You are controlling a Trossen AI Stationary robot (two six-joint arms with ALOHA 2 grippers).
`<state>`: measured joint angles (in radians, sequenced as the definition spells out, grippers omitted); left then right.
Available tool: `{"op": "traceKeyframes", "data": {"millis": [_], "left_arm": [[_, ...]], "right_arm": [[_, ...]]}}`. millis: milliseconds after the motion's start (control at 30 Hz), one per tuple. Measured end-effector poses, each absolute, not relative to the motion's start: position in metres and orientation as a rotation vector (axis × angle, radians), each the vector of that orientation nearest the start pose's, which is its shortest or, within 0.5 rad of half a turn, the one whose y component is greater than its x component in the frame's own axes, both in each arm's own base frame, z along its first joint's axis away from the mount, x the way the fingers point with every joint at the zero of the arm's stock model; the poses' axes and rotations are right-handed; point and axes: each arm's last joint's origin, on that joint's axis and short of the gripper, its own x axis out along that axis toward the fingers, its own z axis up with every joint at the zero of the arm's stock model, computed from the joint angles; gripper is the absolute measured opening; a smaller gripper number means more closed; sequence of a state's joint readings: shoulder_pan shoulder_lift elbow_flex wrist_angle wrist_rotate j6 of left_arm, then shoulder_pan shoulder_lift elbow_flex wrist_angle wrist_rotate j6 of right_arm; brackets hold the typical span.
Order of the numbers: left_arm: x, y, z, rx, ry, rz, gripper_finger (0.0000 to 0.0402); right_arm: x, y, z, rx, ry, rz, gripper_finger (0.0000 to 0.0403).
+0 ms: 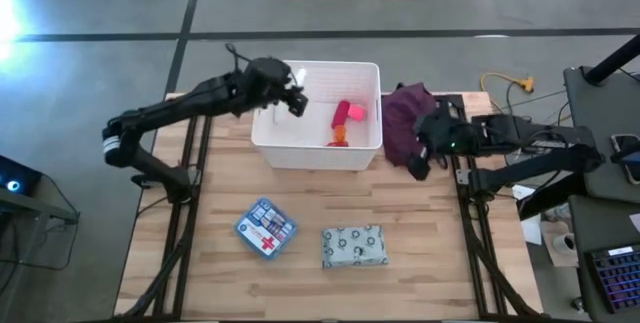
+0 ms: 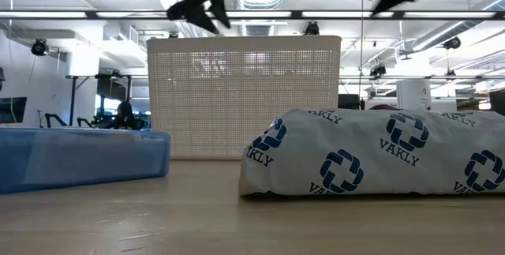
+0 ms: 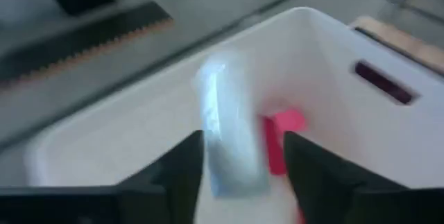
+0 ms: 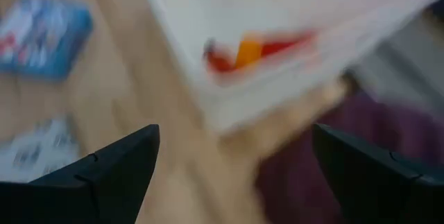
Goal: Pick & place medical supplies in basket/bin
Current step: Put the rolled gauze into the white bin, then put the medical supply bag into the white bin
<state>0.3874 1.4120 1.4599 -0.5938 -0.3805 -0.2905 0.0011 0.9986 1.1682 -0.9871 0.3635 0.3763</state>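
Fingers of the left gripper (image 3: 239, 161) release a pale packet (image 3: 229, 137) above the white basket (image 1: 366, 151).

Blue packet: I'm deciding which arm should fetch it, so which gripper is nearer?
Left. The left gripper is over the basket, beyond the blue packet, releasing a pale packet. The right gripper is farther, beside the basket's other side.
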Motion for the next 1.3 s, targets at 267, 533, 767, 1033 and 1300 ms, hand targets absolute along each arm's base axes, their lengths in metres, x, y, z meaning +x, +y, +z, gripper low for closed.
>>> {"op": "traceKeyframes", "data": {"millis": [267, 533, 767, 1033, 1300], "left_arm": [[0.276, 0.100, 0.412, -0.315, 0.625, 0.666, 0.0289], [0.258, -0.031, 0.410, -0.332, 0.725, 0.282, 0.0284], [0.231, -0.100, 0.351, -0.454, 0.839, 0.309, 0.0222], [0.238, -0.130, 0.288, -0.624, 0.743, 0.236, 0.0070], [0.251, -0.124, 0.260, -0.680, 0.576, 0.173, 0.0005]], "right_arm": [[0.167, 0.024, 0.333, 0.192, 0.899, -0.303, 0.0366], [0.186, 0.072, 0.279, 0.193, 1.006, -0.076, 0.0366], [0.227, 0.103, 0.243, 0.488, 0.977, -0.120, 0.0365], [0.253, 0.131, 0.229, 0.646, 1.027, -0.140, 0.0294], [0.249, 0.175, 0.198, 0.938, 1.178, -0.272, 0.0170]]}}
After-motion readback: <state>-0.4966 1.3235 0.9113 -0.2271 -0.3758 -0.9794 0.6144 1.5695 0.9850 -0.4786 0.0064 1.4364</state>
